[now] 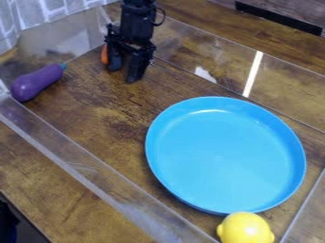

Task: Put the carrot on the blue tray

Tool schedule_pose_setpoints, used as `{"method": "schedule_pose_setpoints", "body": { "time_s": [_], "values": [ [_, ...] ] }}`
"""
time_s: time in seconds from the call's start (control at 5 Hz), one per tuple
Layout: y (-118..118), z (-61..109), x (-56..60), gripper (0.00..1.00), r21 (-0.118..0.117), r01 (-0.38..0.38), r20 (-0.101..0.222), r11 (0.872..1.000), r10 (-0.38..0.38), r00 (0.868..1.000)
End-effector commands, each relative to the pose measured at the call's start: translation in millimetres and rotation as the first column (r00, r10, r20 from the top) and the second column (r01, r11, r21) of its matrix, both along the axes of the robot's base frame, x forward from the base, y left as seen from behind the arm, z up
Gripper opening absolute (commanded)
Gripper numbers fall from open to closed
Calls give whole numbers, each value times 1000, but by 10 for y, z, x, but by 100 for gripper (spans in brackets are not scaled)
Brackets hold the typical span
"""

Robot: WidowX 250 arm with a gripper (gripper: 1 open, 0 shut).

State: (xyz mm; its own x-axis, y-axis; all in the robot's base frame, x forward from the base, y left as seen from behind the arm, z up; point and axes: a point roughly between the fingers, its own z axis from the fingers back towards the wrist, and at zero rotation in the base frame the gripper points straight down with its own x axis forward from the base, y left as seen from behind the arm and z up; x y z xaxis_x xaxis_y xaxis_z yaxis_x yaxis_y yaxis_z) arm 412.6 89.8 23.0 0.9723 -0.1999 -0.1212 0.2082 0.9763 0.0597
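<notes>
The carrot [109, 55] lies at the back left of the wooden table, mostly hidden, with only an orange sliver showing beside the left finger. My black gripper [124, 65] points straight down beside it, its fingers low at the table and set in front and to the right of the carrot. Whether the fingers press on the carrot does not show. The blue tray [229, 157], a large round plate, sits apart at the front right with nothing on it.
A purple eggplant [37, 81] lies at the left, near the gripper. A yellow lemon [245, 229] rests at the front edge, just below the tray. Clear plastic walls [76, 161] border the wooden surface on the left and front.
</notes>
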Motion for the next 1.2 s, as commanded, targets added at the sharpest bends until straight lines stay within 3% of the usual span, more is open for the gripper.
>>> {"method": "schedule_pose_setpoints", "body": {
  "time_s": [0.0,0.6,0.8,1.0],
  "values": [
    [63,159,30,0,14,-34,49,999,34,998],
    [76,700,-128,0,57,-2,82,998,-3,997],
    [-30,933,-132,0,83,-10,114,997,0,993],
    [-34,865,-29,100,85,-8,115,996,-2,993]
  ]
}}
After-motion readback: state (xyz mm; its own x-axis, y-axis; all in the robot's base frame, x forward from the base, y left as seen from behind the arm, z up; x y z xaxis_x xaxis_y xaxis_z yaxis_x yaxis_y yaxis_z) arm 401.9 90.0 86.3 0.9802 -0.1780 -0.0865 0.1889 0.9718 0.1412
